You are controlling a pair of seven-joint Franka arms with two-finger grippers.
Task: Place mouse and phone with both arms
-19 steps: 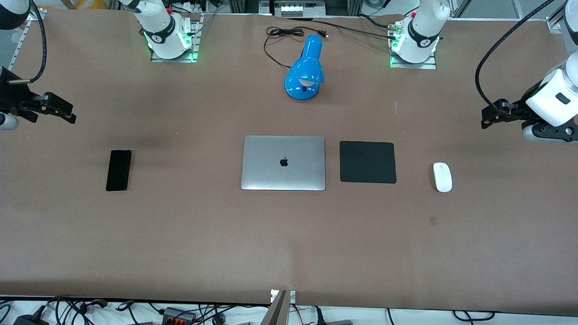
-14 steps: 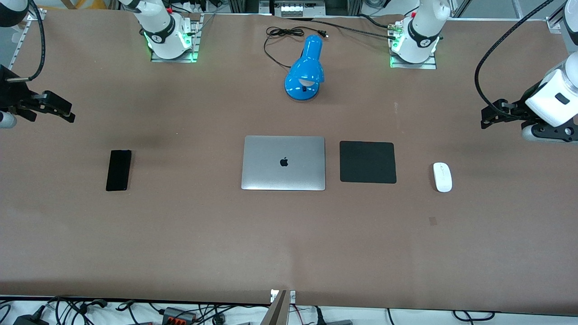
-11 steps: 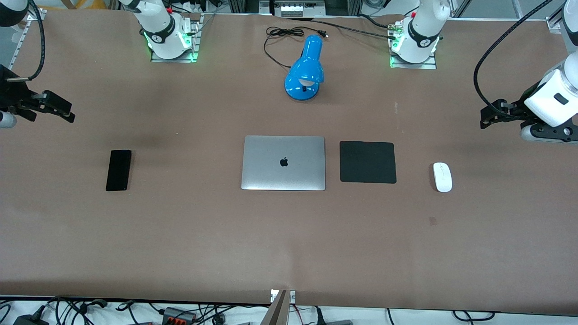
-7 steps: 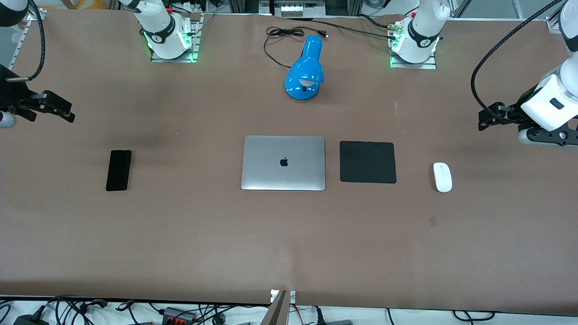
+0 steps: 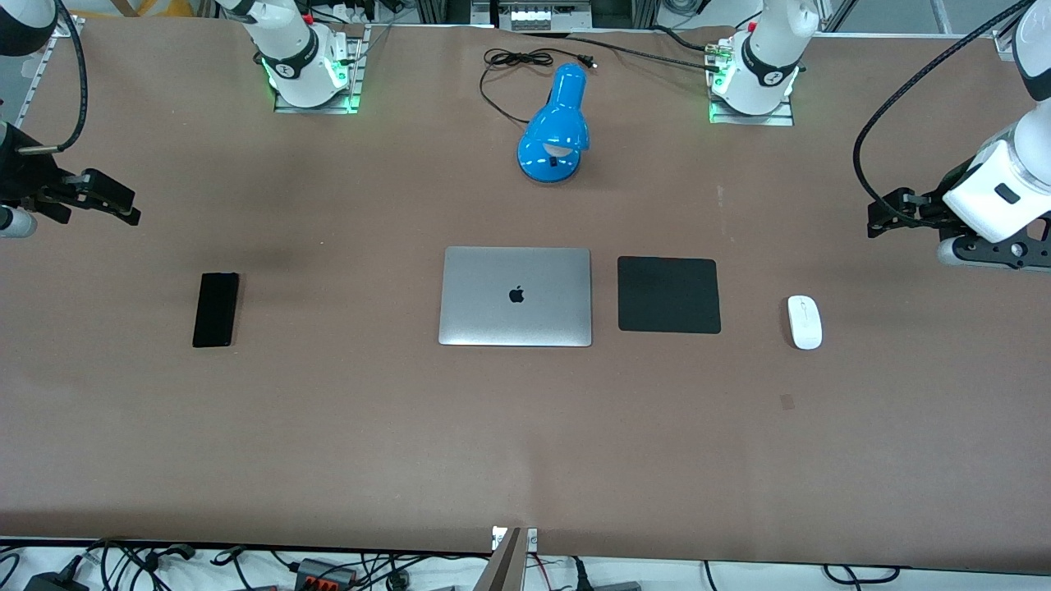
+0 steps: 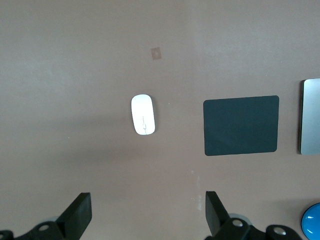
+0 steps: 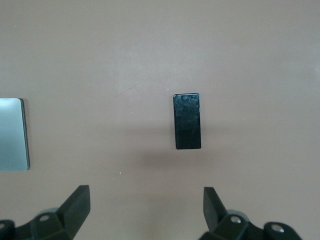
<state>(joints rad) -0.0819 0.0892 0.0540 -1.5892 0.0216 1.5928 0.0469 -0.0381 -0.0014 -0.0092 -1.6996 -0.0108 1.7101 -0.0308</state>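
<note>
Ahead of the left gripper, whose fingers gape wide and hold nothing, the small white oval mouse lies on bare brown table; the right gripper, equally wide and empty, hangs short of the slim black rectangular phone. Each should move forward as it descends, fingers straddling the narrow sides. Open tabletop surrounds both; the square black mat lies near the mouse.

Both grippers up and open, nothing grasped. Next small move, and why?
Probably lower both arms. The left gripper hangs open above the table, short of the mouse; the right gripper hangs open, short of the phone. Both things lie flat and untouched, each ahead of its own wrist camera, so descending over them likely comes first.
</note>
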